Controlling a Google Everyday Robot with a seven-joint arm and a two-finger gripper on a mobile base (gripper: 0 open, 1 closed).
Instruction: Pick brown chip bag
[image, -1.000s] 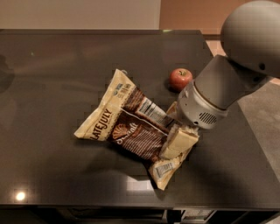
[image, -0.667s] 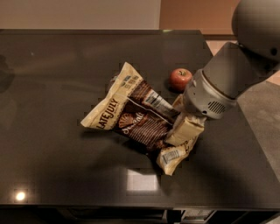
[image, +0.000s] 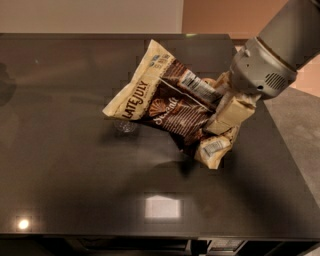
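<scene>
brown chip bag (image: 167, 107) hangs tilted above the dark table (image: 65, 165), pinched at its right-hand side by the gripper (image: 226, 119), whose tan fingers (image: 235, 107) are clenched on the crumpled film just under the grey wrist of the arm (image: 270, 60). the arm reaches in from the upper right corner, so the pincer meets the bag at the end nearest to it rather than across the broad middle, which looks too wide for two fingers to span. held by one side only, the bag sags: its cream edge with the "late july" lettering (image: 134, 100) points out to the left, the dark brown centre faces the camera, and the white label panel (image: 197, 85) sits high beside the wrist, while a folded lower corner (image: 212, 150) droops beneath the fingers. a soft shadow (image: 182, 167) lies on the table below and apart from the bag, which suggests the whole bag is clear of the surface, though the lowest corner is close enough that this is a judgement. the pick appears largely accomplished; what remains is keeping the slick film from slipping out of a grip on one crinkled side. a pale square of reflected light (image: 162, 206) shines on the table near the front edge.
</scene>
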